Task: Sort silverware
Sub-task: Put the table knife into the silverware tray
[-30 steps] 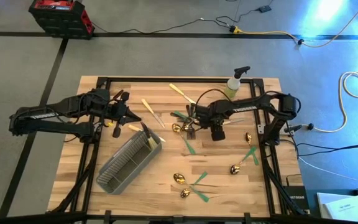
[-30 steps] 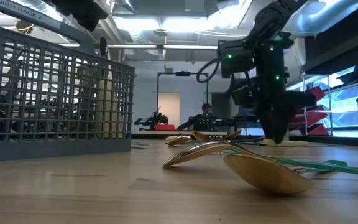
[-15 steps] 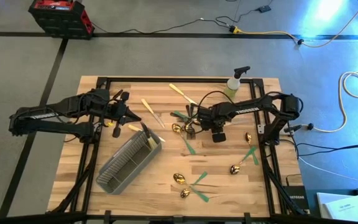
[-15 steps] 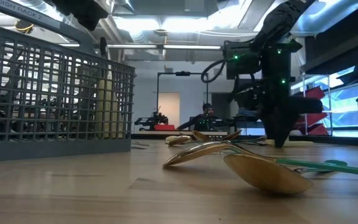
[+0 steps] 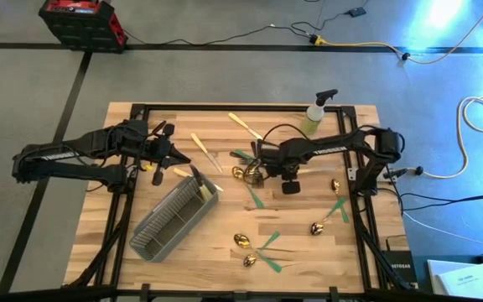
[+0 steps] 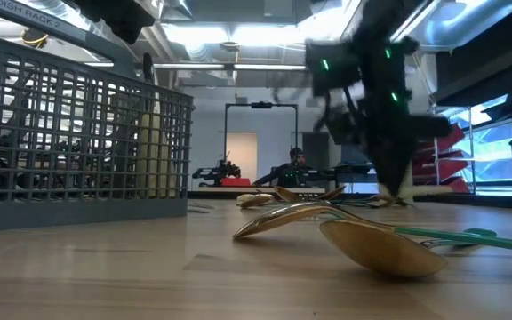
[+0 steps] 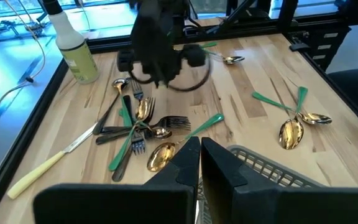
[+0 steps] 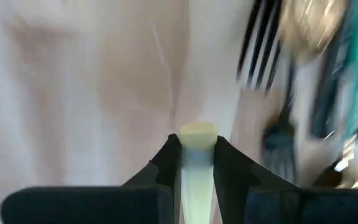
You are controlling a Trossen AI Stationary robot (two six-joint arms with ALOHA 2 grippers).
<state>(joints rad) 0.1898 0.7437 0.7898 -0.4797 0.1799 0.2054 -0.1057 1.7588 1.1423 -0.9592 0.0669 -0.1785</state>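
— Comparing with a second ago, what differs?
— Your right gripper (image 8: 197, 163) has shifted toward the silverware pile (image 5: 250, 168) and now pinches a cream utensil handle (image 8: 197, 155) low over the counter (image 5: 225, 252).

— And your left arm?
— Its left gripper (image 7: 200, 163), pressed together, hovers above the wire-mesh caddy (image 5: 173, 220); the spray bottle (image 5: 315, 113) stands at the far edge.

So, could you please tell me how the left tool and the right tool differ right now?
The left tool is shut on nothing; the right tool grips a cream handle. The left tool waits near the mesh basket; the right tool is at the cutlery pile mid-table. Both are dark and two-fingered.
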